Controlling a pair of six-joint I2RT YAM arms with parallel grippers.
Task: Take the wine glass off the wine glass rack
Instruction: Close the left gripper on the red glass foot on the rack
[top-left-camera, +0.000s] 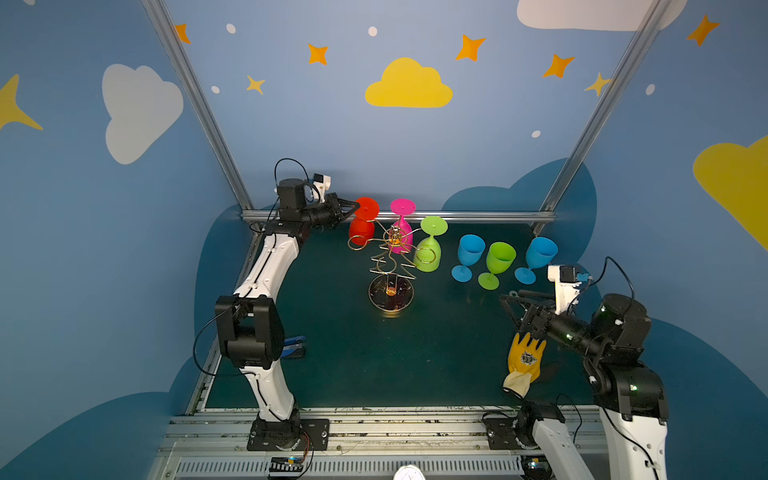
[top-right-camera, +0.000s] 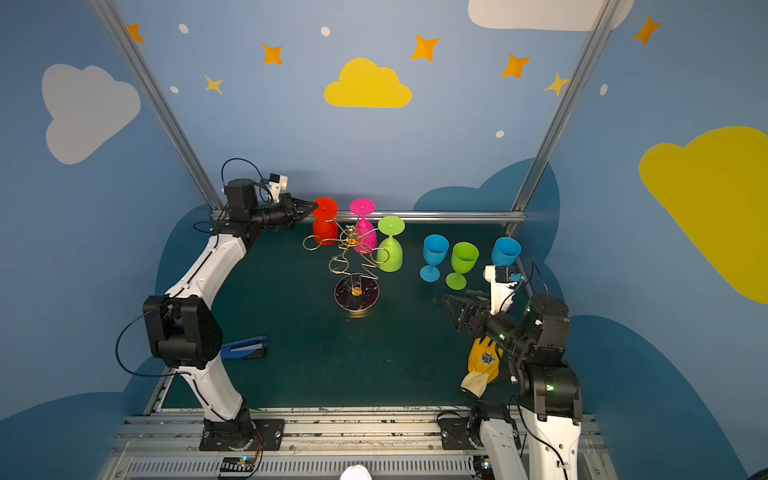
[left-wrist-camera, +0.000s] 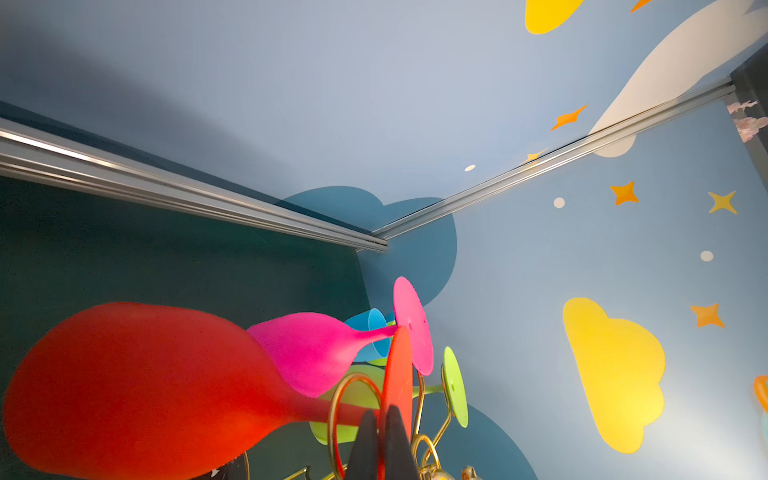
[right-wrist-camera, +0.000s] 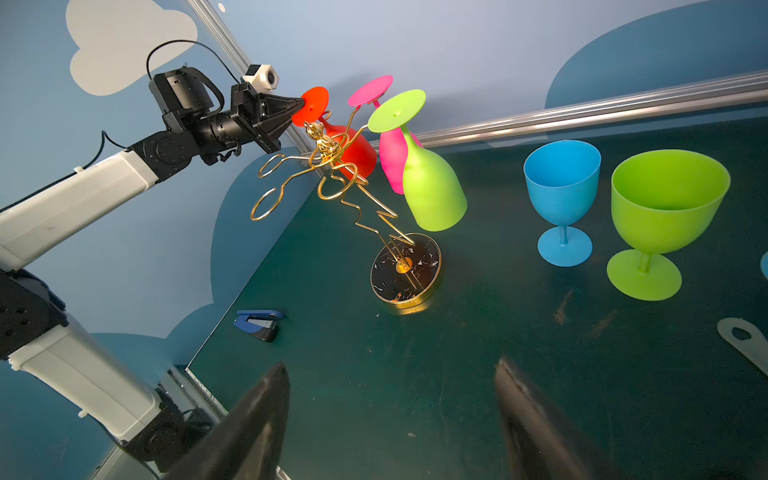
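Right wrist view puts the right claw (right-wrist-camera: 390, 365) nearest us. Its jaws are spread wide over bare worktop (right-wrist-camera: 457, 332) toward the front right corner, holding nothing and well apart from the wine glass rack (right-wrist-camera: 405, 270). That matters, we judge, because nothing steadies the rack's round base, which stands about mid-worktop.

Farther back, toward the far edge, three glasses hang bowl-down from the gold loops. The left claw (top-left-camera: 355, 206) is pinched shut on the rim of the foot of the red wine glass (top-left-camera: 362, 230), which hangs on the rack's left side, nearest the far left corner. Such an edge grip looks thin to us, and the smooth foot could slip out, letting the glass swing or fall.

Its stem sits inside a wire loop, so a pull away from the loop's opening would catch. That could drag or tip the light rack and shake loose the pink wine glass (right-wrist-camera: 390, 166) and the lime wine glass (right-wrist-camera: 432, 187) just beside it.
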